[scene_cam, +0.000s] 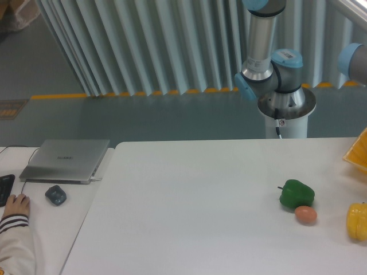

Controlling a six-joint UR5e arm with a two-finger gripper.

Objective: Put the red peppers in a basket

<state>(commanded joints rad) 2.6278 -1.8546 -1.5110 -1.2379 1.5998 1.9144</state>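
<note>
No red pepper shows in this view. A yellow basket [356, 153] is cut off by the right edge of the frame, so only its corner shows. The arm's base [285, 112] and lower joints stand behind the far edge of the white table [189, 200]. The arm rises out of the top of the frame, and the gripper is out of view.
A green pepper [296, 193] lies on the table at the right, with an orange-brown egg-shaped item [306, 215] just in front of it. A yellow pepper [357, 222] lies at the right edge. On the left desk are a closed laptop [65, 160], a mouse [55, 195] and a person's hand [15, 204].
</note>
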